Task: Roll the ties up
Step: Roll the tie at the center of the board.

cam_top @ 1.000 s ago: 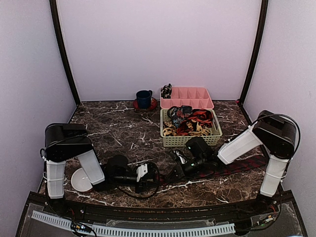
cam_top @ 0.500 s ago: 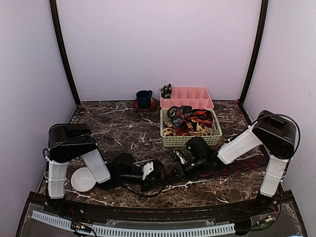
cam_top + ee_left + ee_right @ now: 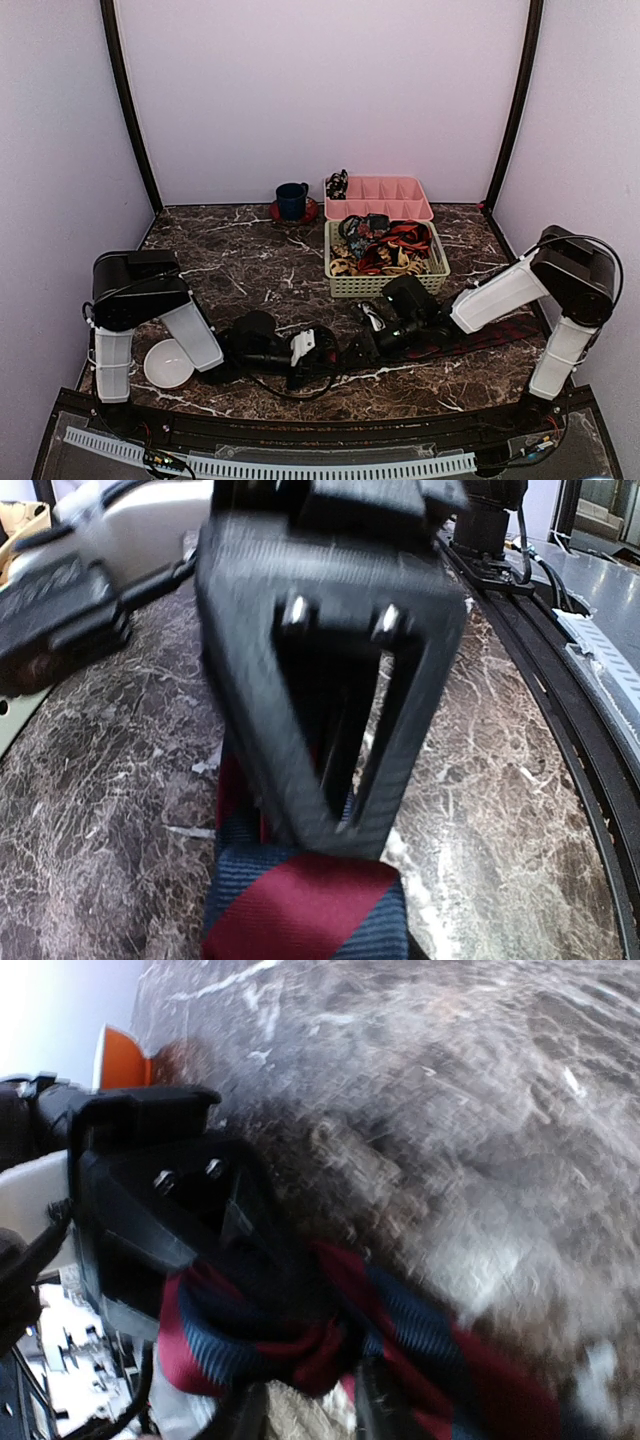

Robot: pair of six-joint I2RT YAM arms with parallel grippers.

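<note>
A navy tie with red diagonal stripes (image 3: 470,338) lies along the table's right front. Its left end is curled into a loose coil (image 3: 230,1350). My right gripper (image 3: 358,347) is shut on that coiled end; in the left wrist view its fingers (image 3: 335,825) meet on the tie (image 3: 300,905). My left gripper (image 3: 328,350) faces it tip to tip. Its tip (image 3: 285,1280) sits in the coil and looks shut on it. In the left wrist view the tie hides the left fingers. More ties (image 3: 385,250) are heaped in the basket.
A pale green basket (image 3: 385,286) stands just behind the grippers. Behind it is a pink divided tray (image 3: 385,196) with a small coil (image 3: 337,183) in its left end. A blue mug (image 3: 291,199) stands on a red coaster. A white bowl (image 3: 165,365) lies front left.
My left gripper has moved right along the table until it meets the right gripper at the tie's end. The right gripper has stayed nearly in place.
</note>
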